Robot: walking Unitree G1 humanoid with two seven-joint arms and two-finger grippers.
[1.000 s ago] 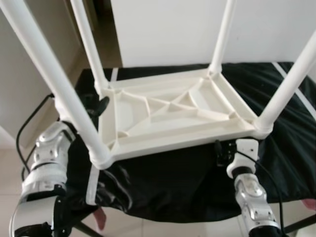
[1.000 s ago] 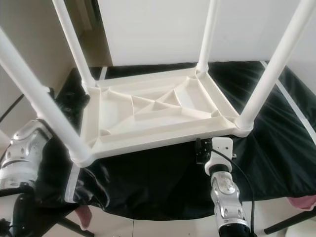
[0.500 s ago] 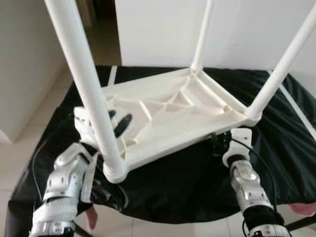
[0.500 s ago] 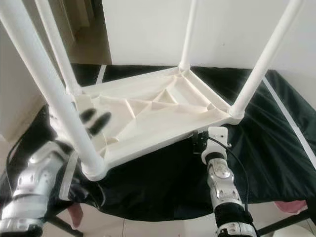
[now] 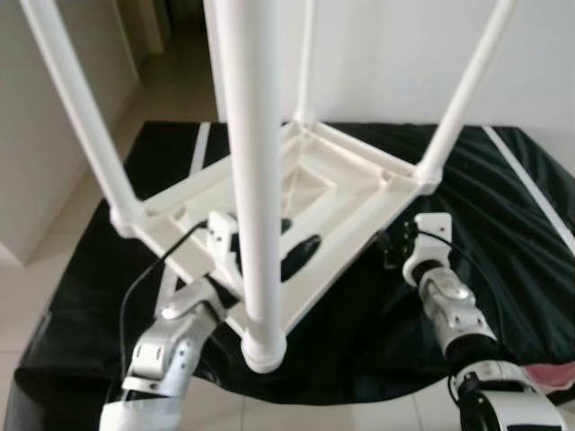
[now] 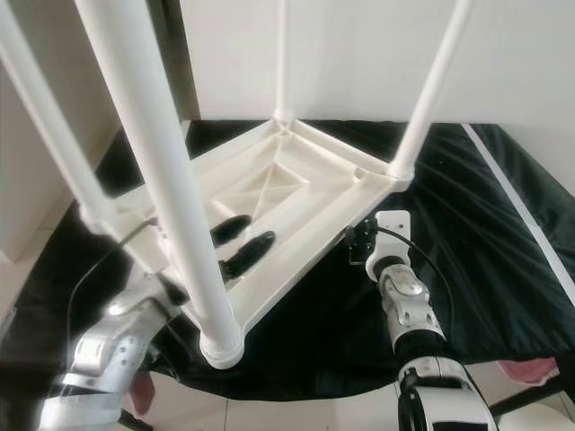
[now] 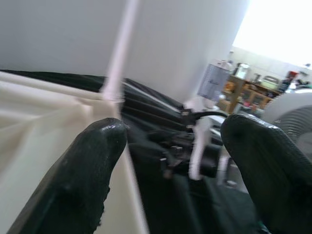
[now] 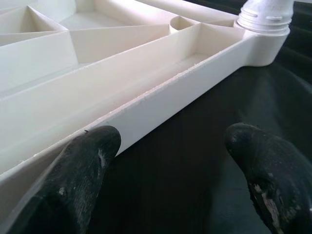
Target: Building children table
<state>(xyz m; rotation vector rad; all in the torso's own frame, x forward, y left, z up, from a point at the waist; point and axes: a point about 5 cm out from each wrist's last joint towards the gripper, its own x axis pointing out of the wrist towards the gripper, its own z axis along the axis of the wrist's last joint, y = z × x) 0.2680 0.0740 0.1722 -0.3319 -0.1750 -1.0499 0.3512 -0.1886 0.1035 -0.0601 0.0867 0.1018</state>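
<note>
Your left claw [image 6: 241, 244], spread, lay over the upturned table [image 6: 305, 193] at centre; your right claw [image 8: 170, 170], spread, faced its rim.

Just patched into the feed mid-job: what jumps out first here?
An upside-down white children's table lies on a black cloth, its four legs pointing up, the nearest leg looming in the foreground. The left gripper reaches over the ribbed underside, fingers apart. The right gripper hovers open beside the table's edge.
</note>
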